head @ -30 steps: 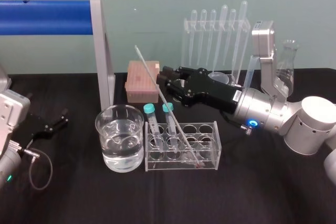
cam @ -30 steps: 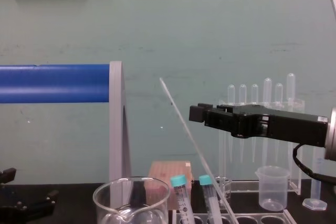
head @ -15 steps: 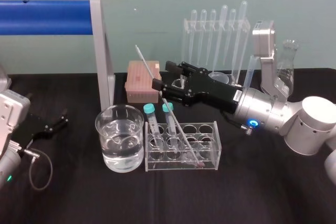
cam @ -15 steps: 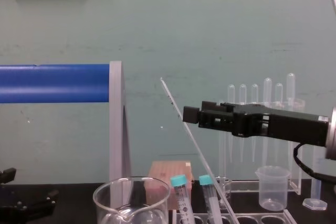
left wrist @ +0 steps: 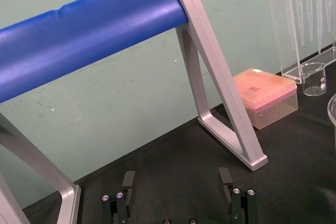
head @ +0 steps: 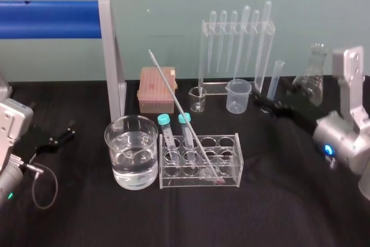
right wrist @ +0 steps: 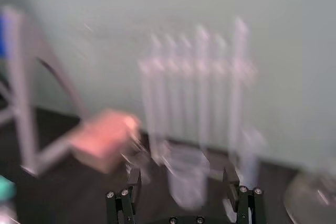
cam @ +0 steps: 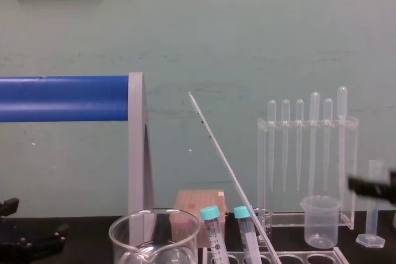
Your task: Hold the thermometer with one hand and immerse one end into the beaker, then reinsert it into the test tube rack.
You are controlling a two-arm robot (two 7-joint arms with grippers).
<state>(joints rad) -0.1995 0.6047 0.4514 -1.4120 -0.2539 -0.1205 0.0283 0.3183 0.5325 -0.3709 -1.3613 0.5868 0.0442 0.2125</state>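
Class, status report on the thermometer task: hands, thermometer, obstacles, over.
Right hand open, far right, holding nothing. Left hand open, parked left. Thermometer leaning in test tube rack. Capped tubes beside it, beaker side.

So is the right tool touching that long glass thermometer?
Apart. In the head view the right tool sits far to the right, a wide gap from the thermometer leaning in the test tube rack.

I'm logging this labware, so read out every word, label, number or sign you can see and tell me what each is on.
No text here can be read.
Thermometer: faint dark scale marks, too small to read.
Plastic beaker: no legible graduations.
Cylinder: no legible graduations.
Pink box: no label visible.
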